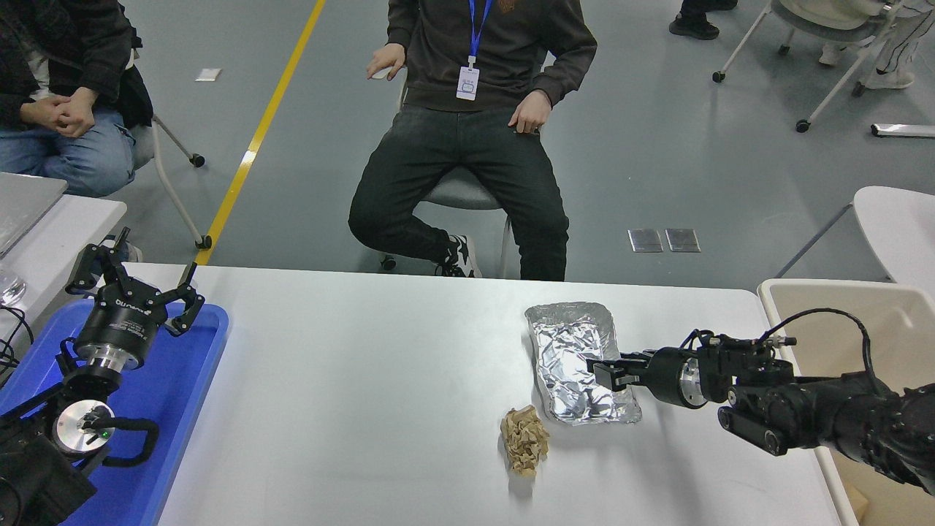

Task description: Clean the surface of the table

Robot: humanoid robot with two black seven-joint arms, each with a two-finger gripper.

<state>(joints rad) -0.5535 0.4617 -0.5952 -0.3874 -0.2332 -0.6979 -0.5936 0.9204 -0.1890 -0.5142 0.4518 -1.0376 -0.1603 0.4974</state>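
White table surface (pixel 350 380), right tool (pixel 603 372) over foil tray (pixel 573 343)

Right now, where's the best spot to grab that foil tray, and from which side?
Probably the foil tray's thin raised rim on its right long edge, coming in from the right, where the right hand already reaches over that edge. The crumpled middle lies low and offers no firm lip.
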